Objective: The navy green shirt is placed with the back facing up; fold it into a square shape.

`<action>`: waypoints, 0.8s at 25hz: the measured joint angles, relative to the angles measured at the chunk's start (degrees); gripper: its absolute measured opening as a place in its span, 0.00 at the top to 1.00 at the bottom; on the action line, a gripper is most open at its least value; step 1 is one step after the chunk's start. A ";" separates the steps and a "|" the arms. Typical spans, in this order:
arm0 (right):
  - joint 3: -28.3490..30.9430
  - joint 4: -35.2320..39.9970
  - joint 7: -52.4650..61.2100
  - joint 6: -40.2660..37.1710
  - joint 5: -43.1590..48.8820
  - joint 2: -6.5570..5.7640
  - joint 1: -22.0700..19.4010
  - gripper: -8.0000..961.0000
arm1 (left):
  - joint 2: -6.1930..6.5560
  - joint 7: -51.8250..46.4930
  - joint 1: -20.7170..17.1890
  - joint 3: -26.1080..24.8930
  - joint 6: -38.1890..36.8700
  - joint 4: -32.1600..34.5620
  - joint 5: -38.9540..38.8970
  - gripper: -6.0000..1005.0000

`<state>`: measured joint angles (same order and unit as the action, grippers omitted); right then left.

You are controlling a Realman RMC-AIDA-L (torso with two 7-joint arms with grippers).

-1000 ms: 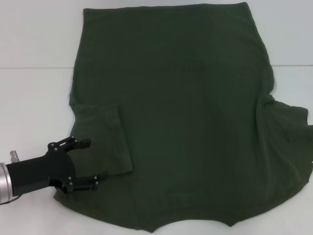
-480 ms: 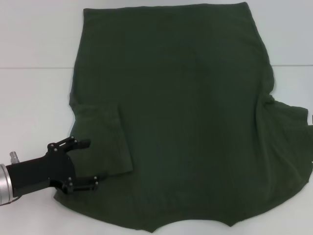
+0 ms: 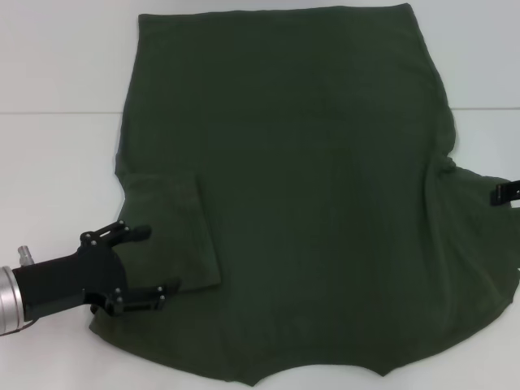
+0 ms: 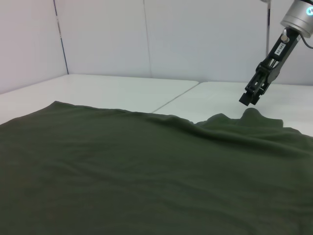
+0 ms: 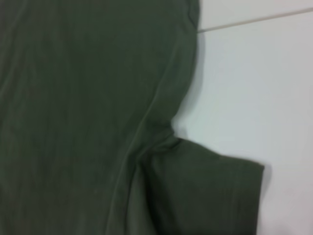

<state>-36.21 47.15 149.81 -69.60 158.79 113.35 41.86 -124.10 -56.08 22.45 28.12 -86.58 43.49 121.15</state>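
Observation:
The navy green shirt [image 3: 309,187] lies spread flat on the white table, plain side up, with the collar toward me. Its left sleeve [image 3: 175,231] is folded inward onto the body. My left gripper [image 3: 162,260] is open, low over the shirt's left edge beside that folded sleeve, holding nothing. My right gripper [image 3: 507,193] shows only at the right edge, above the spread right sleeve [image 5: 210,191]. The left wrist view shows the right gripper [image 4: 250,97] hanging just over that sleeve's raised cloth.
The white table [image 3: 57,162] has bare surface to the left and right of the shirt. A seam line [image 3: 57,112] crosses the table. White walls [image 4: 146,34] stand behind the table.
My right gripper has come into view at the right edge, over the right sleeve. My left gripper has shifted only slightly; the shirt has not moved.

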 joint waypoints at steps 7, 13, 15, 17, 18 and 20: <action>-0.93 -2.44 -0.22 1.22 0.14 -0.14 0.35 0.13 | 0.00 -0.03 0.07 -0.07 0.20 0.02 -0.04 0.07; -0.98 -3.98 -0.43 2.54 0.15 -0.18 0.34 0.15 | -0.02 -0.05 0.05 -0.09 0.94 0.02 -0.05 0.07; -1.18 -4.46 -0.47 2.74 0.14 -0.18 0.36 0.16 | -0.07 -0.06 0.01 -0.09 0.96 0.02 -0.04 0.07; -1.48 -4.72 -0.49 2.79 0.07 -0.10 0.36 0.16 | -0.09 -0.07 -0.04 -0.09 0.97 0.02 -0.07 0.07; -1.55 -4.72 -0.48 2.81 0.07 -0.05 0.36 0.16 | -0.09 -0.07 -0.07 -0.09 0.98 0.02 -0.09 0.07; -1.59 -4.75 -0.49 2.84 0.07 -0.01 0.36 0.17 | -0.09 -0.08 -0.11 -0.09 0.98 0.02 -0.11 0.07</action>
<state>-37.80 42.39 149.32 -66.76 158.85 113.33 42.22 -124.19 -56.16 22.34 28.04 -85.60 43.51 121.04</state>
